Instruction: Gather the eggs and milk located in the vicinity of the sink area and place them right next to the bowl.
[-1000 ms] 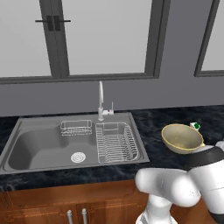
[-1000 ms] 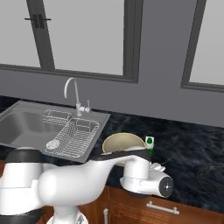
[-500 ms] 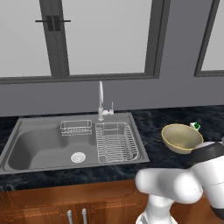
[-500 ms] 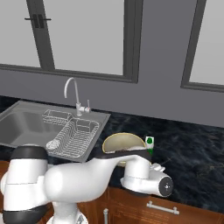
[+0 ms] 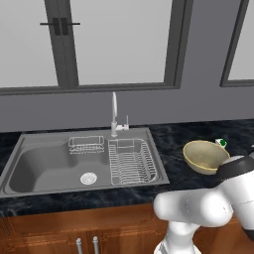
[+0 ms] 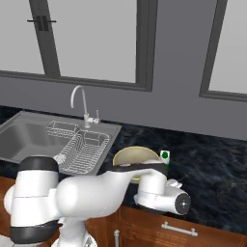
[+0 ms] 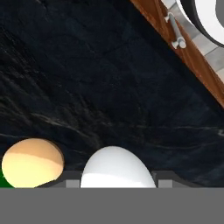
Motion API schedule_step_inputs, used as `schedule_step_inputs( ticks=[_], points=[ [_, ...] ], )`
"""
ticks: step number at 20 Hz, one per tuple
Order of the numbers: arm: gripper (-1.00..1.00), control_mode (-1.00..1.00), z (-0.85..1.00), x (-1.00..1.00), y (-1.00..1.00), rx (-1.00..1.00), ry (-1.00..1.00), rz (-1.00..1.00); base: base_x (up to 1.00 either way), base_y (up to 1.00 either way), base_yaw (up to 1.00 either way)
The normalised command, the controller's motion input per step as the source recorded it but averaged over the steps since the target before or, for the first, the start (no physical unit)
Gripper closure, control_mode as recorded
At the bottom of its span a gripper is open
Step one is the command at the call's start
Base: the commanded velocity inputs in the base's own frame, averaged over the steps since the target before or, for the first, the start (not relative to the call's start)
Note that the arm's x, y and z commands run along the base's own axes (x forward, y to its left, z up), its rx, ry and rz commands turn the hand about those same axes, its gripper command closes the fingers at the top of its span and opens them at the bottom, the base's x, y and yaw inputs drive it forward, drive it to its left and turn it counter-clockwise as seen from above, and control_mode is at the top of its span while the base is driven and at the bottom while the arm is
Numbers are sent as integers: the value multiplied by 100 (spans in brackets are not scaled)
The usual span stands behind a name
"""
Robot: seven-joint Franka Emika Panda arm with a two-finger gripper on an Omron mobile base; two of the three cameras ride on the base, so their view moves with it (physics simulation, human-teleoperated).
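White egg point(image 7: 117, 168) sits between my claw point(image 7: 117, 180) tips; whether it's gripped I cannot tell. A tan egg point(image 7: 32, 163) lies left on the dark tabletop point(image 7: 109, 87). The bowl point(image 6: 135, 157) and milk point(image 6: 164, 159) stand right of the sink point(image 5: 64, 161).

text: none legible | labels: none | brands: none | numbers: none

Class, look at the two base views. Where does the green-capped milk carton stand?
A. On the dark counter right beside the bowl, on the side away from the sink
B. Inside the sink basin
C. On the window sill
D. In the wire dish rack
A: the milk stands on the dark counter beside the bowl, on the side away from the sink.
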Motion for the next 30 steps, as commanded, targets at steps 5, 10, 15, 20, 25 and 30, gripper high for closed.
schedule_step_inputs(
  ticks=[5,10,15,20,25,30],
  points=[
    [100,-100,-9,9,-1,0,0,0,0,0,0],
    [100,-100,-10,11,-2,0,0,0,0,0,0],
    [100,-100,-10,12,-7,0,0,0,0,0,0],
    [100,-100,-10,10,-5,0,0,0,0,0,0],
    [100,-100,-13,7,-1,0,0,0,0,0,0],
    [100,-100,-12,10,0,0,0,0,0,0,0]
  ],
)
